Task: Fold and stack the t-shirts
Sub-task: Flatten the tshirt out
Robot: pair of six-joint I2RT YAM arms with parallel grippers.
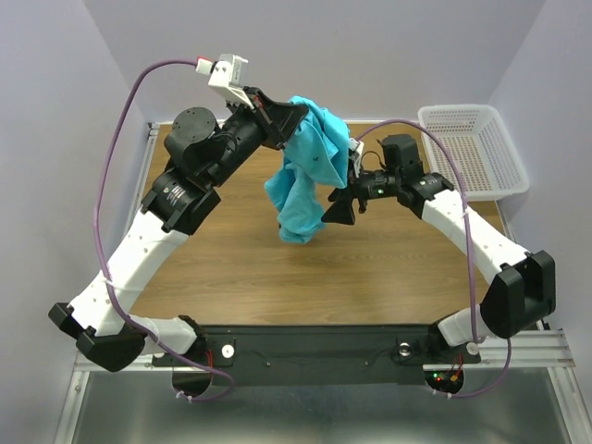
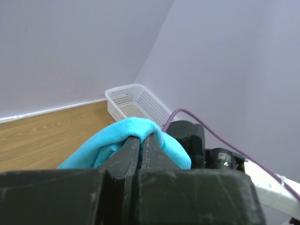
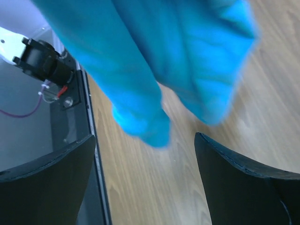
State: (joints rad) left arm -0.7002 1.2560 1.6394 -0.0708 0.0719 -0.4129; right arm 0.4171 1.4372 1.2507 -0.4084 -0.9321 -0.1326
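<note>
The bright turquoise short-sleeved cloth shirt (image 1: 310, 176) hangs bunched in the air above the brown wooden counter (image 1: 240, 268), a little toward twelve o'clock from its middle. Its lowest fold is close to the wood; I cannot tell if it touches. The left hand (image 1: 289, 118) is pressed together on the shirt's top edge, at eleven o'clock of the bundle. The right hand (image 1: 338, 207) sits at four o'clock of it, fingers spread wide, the cloth dangling just in front of them. A white plastic mesh basket (image 1: 458, 109) stands at the counter's two o'clock corner.
</note>
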